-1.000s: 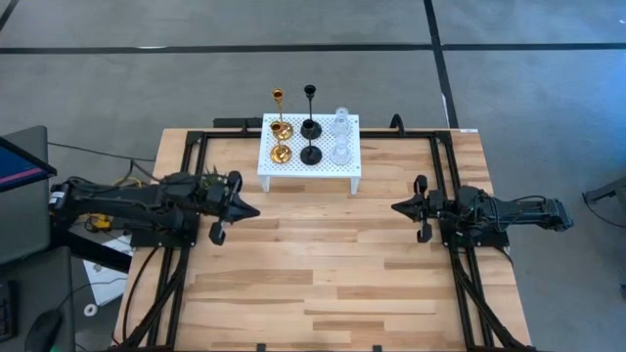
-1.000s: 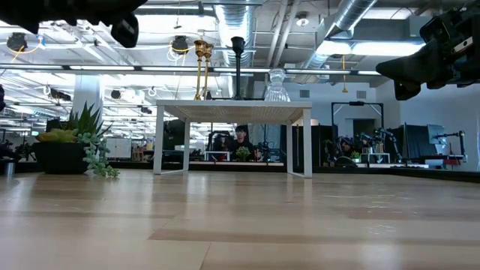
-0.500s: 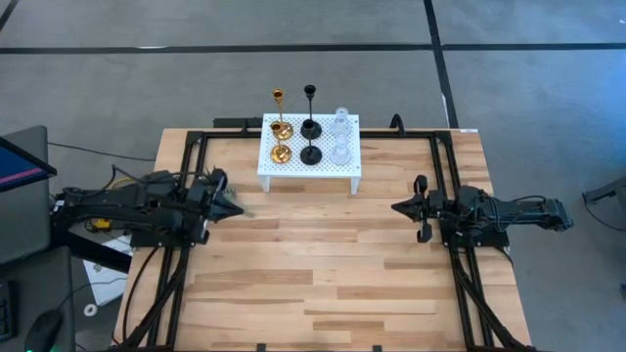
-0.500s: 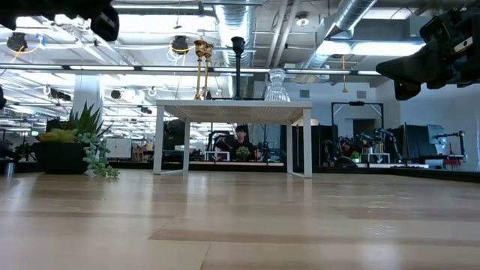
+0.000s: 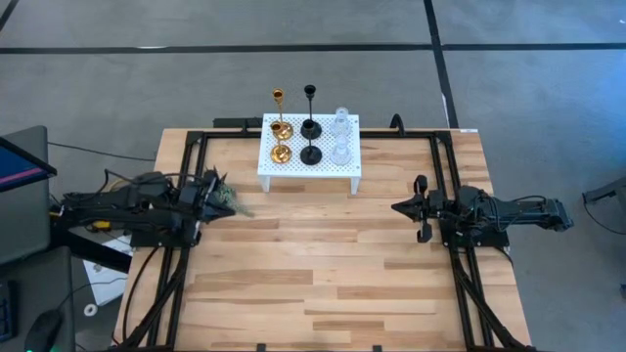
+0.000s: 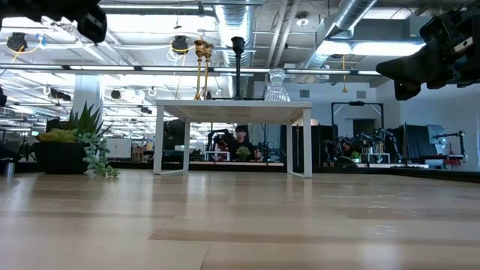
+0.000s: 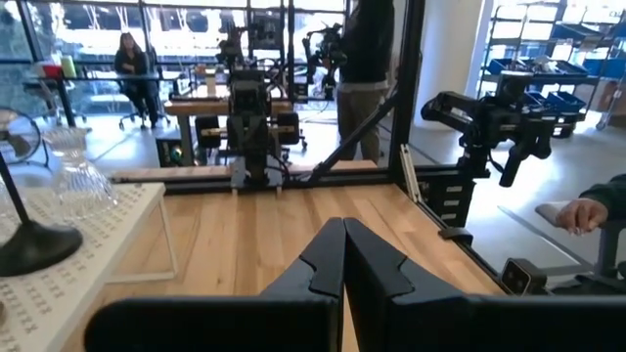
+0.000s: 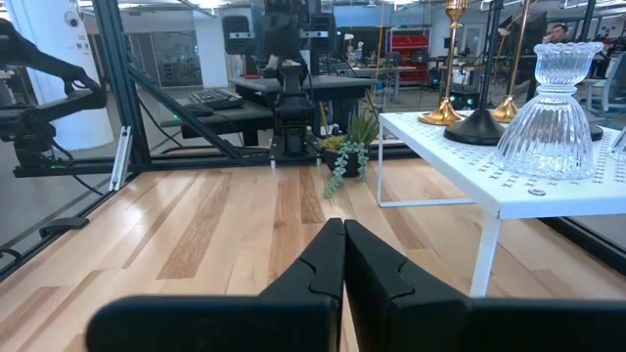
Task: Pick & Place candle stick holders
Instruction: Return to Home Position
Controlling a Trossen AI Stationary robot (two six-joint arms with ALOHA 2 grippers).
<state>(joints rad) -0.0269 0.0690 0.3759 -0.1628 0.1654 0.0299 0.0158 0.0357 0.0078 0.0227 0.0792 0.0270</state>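
1. Shelf (image 5: 296,168): white and perforated, standing at the far middle of the desk (image 5: 323,264).
2. Gold holders (image 5: 281,154): both upright on the shelf's left column, one behind the other.
3. Black holders (image 5: 311,154): both upright in the middle column, one behind the other.
4. Glass holders (image 5: 341,153): both upright in the right column, just beside the black pair.
5. Left end effector (image 7: 343,230): fingers pressed together with nothing between them. It is raised over the desk's left side, pointing across toward the right arm, well apart from the shelf.
6. Right end effector (image 8: 343,230): fingers together and empty. It is raised over the desk's right side, pointing toward the left arm, well apart from the shelf.
7. Plant (image 6: 79,141): on the desk, near its left side.
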